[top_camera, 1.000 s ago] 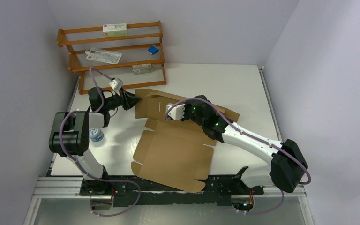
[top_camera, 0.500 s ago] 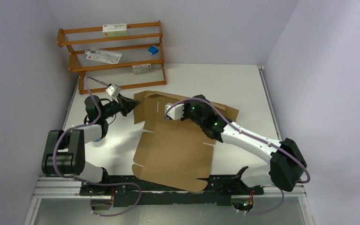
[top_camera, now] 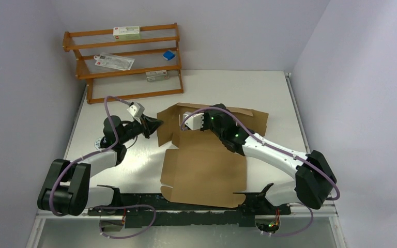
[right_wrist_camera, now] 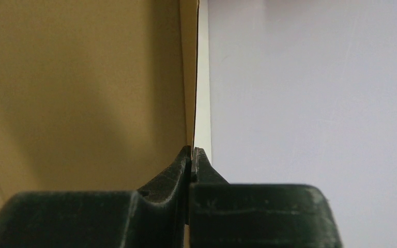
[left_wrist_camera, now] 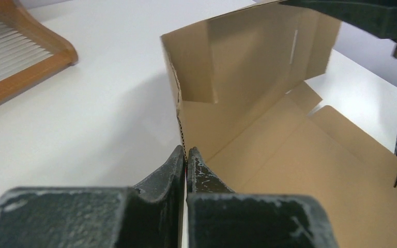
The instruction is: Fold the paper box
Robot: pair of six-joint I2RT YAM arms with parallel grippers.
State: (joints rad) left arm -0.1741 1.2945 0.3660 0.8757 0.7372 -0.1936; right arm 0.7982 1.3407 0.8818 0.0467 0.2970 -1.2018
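Note:
The paper box (top_camera: 204,168) is a brown die-cut cardboard sheet lying mid-table, its far panel (top_camera: 214,120) raised upright. My left gripper (top_camera: 157,124) is shut on the raised panel's left edge; the left wrist view shows the jaws (left_wrist_camera: 186,157) pinching the corrugated edge of the box (left_wrist_camera: 248,77). My right gripper (top_camera: 210,118) is shut on the top edge of the raised panel; the right wrist view shows the jaws (right_wrist_camera: 192,157) clamped on the thin edge of the cardboard (right_wrist_camera: 82,88).
A wooden rack (top_camera: 126,62) stands at the back left with white cartons and a small blue object on its shelves. A small round white and blue object (top_camera: 99,142) lies by the left arm. The table's right edge (top_camera: 300,121) runs along the wall.
The left gripper has moved slightly right with the box. The flat sheet has slid right and squared up, and the far panel stands more upright. The left arm has stretched out.

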